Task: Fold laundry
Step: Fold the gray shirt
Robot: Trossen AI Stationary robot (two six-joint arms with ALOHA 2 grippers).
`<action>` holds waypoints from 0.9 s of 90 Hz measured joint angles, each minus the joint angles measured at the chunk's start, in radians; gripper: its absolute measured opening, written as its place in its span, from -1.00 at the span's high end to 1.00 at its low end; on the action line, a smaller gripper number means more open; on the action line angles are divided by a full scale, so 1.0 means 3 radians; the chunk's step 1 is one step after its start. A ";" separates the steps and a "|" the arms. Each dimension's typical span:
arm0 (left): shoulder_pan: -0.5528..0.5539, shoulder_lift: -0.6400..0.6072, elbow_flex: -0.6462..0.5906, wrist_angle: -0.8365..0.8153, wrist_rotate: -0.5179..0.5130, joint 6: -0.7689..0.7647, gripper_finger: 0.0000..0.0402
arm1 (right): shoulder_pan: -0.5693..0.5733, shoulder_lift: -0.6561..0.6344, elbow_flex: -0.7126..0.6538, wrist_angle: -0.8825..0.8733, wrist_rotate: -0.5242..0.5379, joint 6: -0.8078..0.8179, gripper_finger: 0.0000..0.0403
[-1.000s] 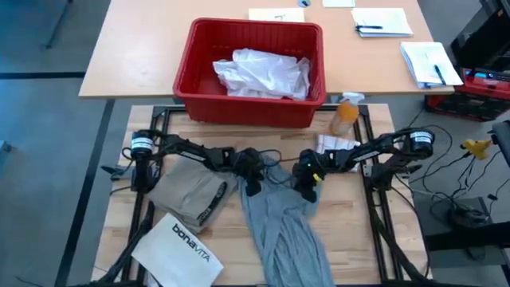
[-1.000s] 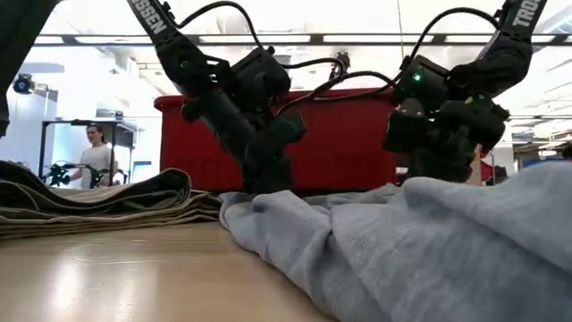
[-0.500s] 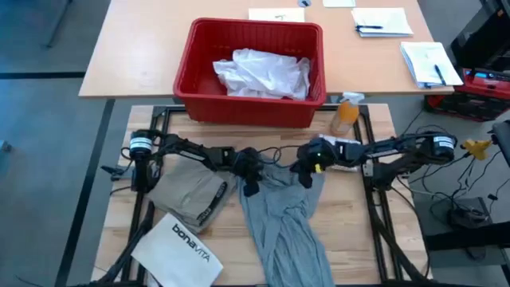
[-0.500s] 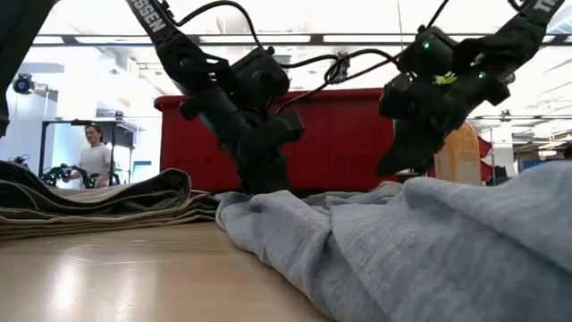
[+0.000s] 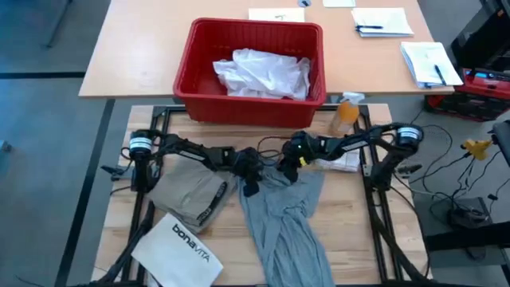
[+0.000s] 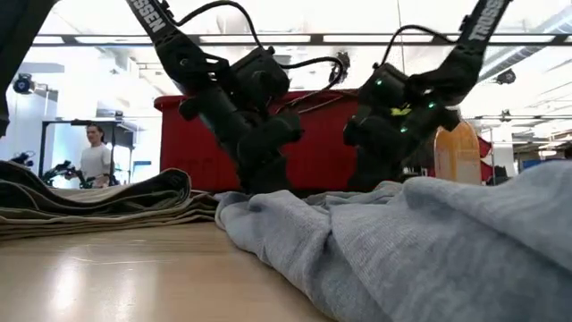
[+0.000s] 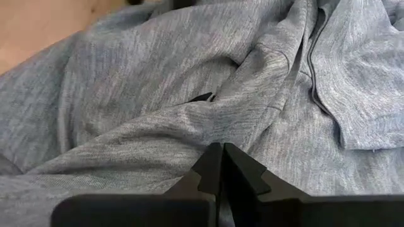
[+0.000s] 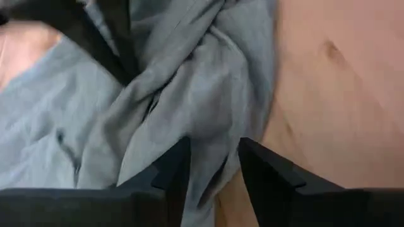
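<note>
Grey jersey covers the middle of the wooden table (image 5: 374, 231): the grey T-shirt (image 5: 283, 219) lies crumpled, running from the centre to the near edge, where the high view cuts off its lower end. At the left edge the khaki-tan piece (image 5: 191, 195) lies folded in flat layers, and the low view shows only its stacked edges (image 6: 98, 206). A white bag (image 5: 179, 247) printed "bonavita" sits at the near left corner, partly over the table edge.

The left gripper (image 5: 249, 185) rests at the top left of the T-shirt; in its wrist view its fingers (image 7: 218, 170) are pressed together against a ridge of grey cloth (image 7: 158, 120), and whether any cloth is caught between them cannot be told. The right gripper (image 5: 284, 169) hangs over the top right of the T-shirt, its fingers (image 8: 259, 170) parted with grey fabric (image 8: 208, 113) lying below and between them, not gripped. In the low view both grippers are hidden at the tips behind the folds.

Beyond the far edge a red basket (image 5: 199, 60) on a tan table (image 5: 135, 48) holds crumpled white plastic (image 5: 263, 72). An orange spray bottle (image 5: 345, 114) stands at the far right corner. Papers (image 5: 382, 21) lie on the tan table. A person (image 6: 94, 154) stands in the bright room behind.
</note>
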 joint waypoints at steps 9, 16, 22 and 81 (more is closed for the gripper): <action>0.0000 -0.0001 0.0000 -0.0012 0.0001 -0.0004 1.00 | -0.0034 0.0050 0.0044 0.0006 0.0008 -0.0003 0.48; 0.0000 -0.0001 0.0000 -0.0023 0.0003 -0.0004 1.00 | -0.0052 0.0043 0.0043 -0.0002 -0.0008 -0.0002 0.57; 0.0000 -0.0001 0.0000 -0.0023 0.0004 -0.0004 1.00 | -0.0057 0.0037 0.0030 -0.0041 -0.0019 -0.0004 0.63; 0.0000 -0.0001 0.0000 -0.0023 0.0004 -0.0004 1.00 | -0.0074 -0.0158 0.0025 -0.0140 -0.0059 -0.0226 0.98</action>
